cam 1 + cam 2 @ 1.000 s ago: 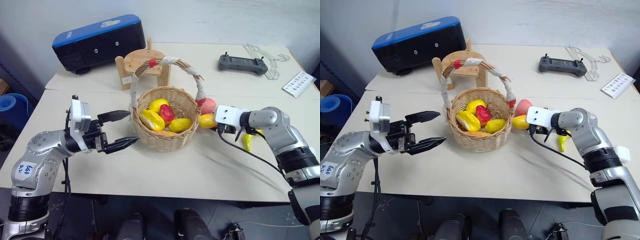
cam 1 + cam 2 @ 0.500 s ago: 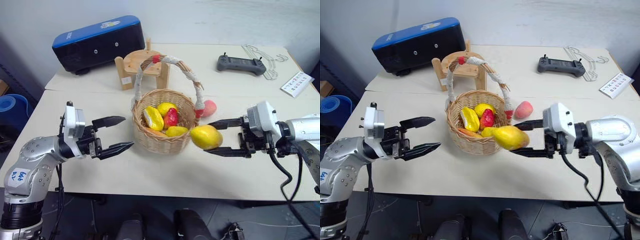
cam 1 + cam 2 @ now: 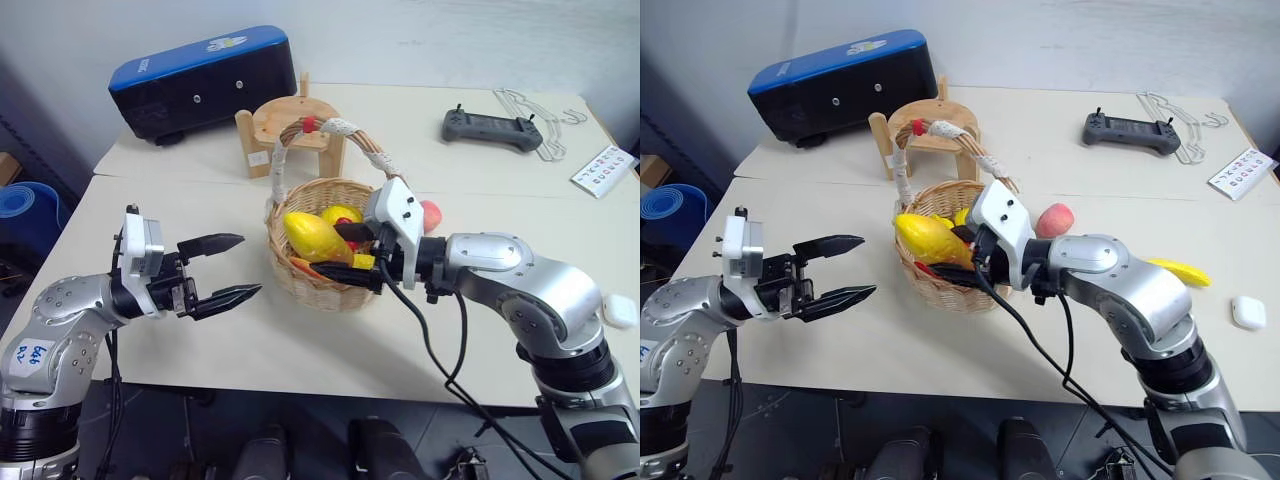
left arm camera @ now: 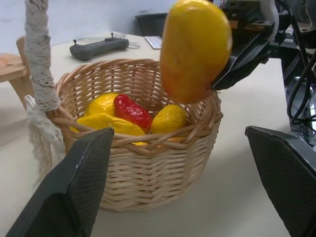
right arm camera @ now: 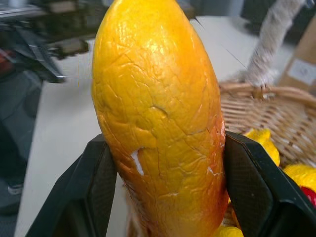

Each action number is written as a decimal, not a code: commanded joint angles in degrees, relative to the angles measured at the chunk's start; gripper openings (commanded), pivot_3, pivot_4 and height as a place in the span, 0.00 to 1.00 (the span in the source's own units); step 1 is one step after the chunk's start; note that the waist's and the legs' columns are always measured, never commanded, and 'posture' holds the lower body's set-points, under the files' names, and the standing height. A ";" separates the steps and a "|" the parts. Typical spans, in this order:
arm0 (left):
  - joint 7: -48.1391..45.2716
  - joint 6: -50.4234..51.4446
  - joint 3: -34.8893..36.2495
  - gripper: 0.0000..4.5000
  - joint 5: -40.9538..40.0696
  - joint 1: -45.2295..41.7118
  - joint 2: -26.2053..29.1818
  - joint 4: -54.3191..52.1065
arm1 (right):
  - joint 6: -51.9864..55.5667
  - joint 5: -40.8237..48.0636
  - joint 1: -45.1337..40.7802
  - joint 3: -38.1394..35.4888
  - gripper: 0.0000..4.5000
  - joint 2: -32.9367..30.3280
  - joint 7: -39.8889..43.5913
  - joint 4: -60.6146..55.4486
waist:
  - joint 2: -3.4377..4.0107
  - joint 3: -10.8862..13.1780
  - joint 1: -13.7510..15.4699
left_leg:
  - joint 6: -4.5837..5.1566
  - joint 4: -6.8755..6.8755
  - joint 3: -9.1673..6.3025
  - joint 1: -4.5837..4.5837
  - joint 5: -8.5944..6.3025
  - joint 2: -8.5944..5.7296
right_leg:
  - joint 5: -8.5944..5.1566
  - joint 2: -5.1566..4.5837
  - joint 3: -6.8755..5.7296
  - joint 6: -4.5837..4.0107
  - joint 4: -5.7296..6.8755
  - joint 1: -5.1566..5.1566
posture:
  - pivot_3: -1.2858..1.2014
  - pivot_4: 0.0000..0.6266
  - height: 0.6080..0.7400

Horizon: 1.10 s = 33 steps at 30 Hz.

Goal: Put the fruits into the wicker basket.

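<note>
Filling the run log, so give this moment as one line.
right gripper: holds mango over wicker basket | left gripper: open, empty | peach, banana: on table

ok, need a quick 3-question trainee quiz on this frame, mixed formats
1. True or false: the right gripper holds the mango over the wicker basket.
2. Which fruit lies on the table outside the basket? A) peach and banana B) two lemons C) none
3. Fill in: the left gripper is ____ and holds nothing.

Key: 1 true; 2 A; 3 open.
</note>
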 commanded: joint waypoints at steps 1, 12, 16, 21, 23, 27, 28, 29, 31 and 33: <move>0.47 -0.41 1.95 1.00 -0.92 1.12 0.53 -2.26 | -1.29 -2.31 0.64 -1.56 0.97 -0.01 -1.42 -2.47 | 0.00 0.00 -0.01 | 0.01 0.00 0.01 0.00 -0.01 -0.01 | 0.01 0.00 0.00 0.01 -0.01 0.00 | 0.52 0.24 1.00; 1.76 -0.27 0.90 1.00 -1.40 -0.91 0.02 -3.35 | -10.27 12.32 12.98 -15.52 0.99 -4.99 18.60 -8.51 | -0.02 0.01 0.08 | 0.05 -0.04 -0.03 0.01 -0.02 0.00 | 0.01 0.04 -0.03 0.02 -0.05 0.06 | 0.52 0.24 1.00; 4.11 0.50 1.85 1.00 -3.29 -4.48 -0.83 -4.12 | -13.78 11.40 30.01 -27.59 0.99 -11.69 25.51 -8.15 | -0.07 0.01 1.04 | 0.14 -0.02 -0.06 0.06 -0.08 -0.02 | 0.07 0.02 -0.03 0.13 -0.13 0.27 | 0.52 0.24 1.00; 4.14 4.92 3.00 1.00 -7.13 -10.17 2.15 -3.11 | -28.14 1.09 44.10 -38.20 0.99 -10.58 27.27 2.50 | -0.14 0.04 1.32 | 0.17 0.05 0.12 0.16 -0.09 -0.03 | 0.08 0.08 0.11 0.15 -0.26 0.35 | 0.52 0.24 1.00; 2.84 6.30 3.48 1.00 -7.90 -12.18 4.21 -0.85 | -33.58 -1.73 45.54 -40.60 0.99 -8.68 26.17 8.55 | -0.17 0.04 1.16 | 0.14 0.04 0.19 0.25 -0.07 -0.03 | 0.08 0.14 0.18 0.15 -0.28 0.37 | 0.52 0.24 1.00; -1.73 6.41 2.82 1.00 -6.65 -15.87 8.45 5.15 | -39.95 -4.31 47.27 -44.20 0.99 -6.14 25.03 18.52 | -0.15 0.04 1.16 | 0.07 0.03 0.29 0.32 -0.02 -0.04 | 0.08 0.19 0.26 0.15 -0.12 0.29 | 0.52 0.24 1.00; -2.53 6.51 2.53 1.00 -6.55 -16.67 9.06 6.18 | -41.54 -4.93 47.49 -44.43 0.99 -5.90 25.11 20.30 | -0.15 0.04 1.20 | 0.06 0.03 0.29 0.32 -0.01 -0.04 | 0.08 0.20 0.25 0.15 -0.10 0.27 | 0.52 0.24 1.00; -3.20 6.48 2.24 1.00 -6.41 -17.40 9.50 7.06 | -43.21 -5.51 47.48 -44.48 0.99 -5.67 25.02 21.88 | -0.15 0.04 1.25 | 0.06 0.02 0.29 0.31 -0.01 -0.04 | 0.08 0.20 0.25 0.15 -0.10 0.27 | 0.52 0.24 1.00; -3.72 6.47 1.80 1.00 -6.17 -19.44 9.84 8.77 | -43.79 -6.36 44.42 -42.88 0.99 -5.56 22.92 23.74 | -0.15 0.05 1.18 | 0.06 0.01 0.29 0.30 -0.02 -0.04 | 0.08 0.19 0.25 0.15 -0.11 0.27 | 0.52 0.24 1.00; -4.07 6.59 1.65 1.00 -5.92 -20.78 9.94 9.89 | -41.24 -6.19 40.14 -40.66 0.99 -5.76 20.20 23.97 | -0.14 0.06 0.55 | 0.06 0.05 0.34 0.28 -0.01 -0.04 | 0.08 0.19 0.30 0.15 -0.12 0.26 | 0.52 0.24 1.00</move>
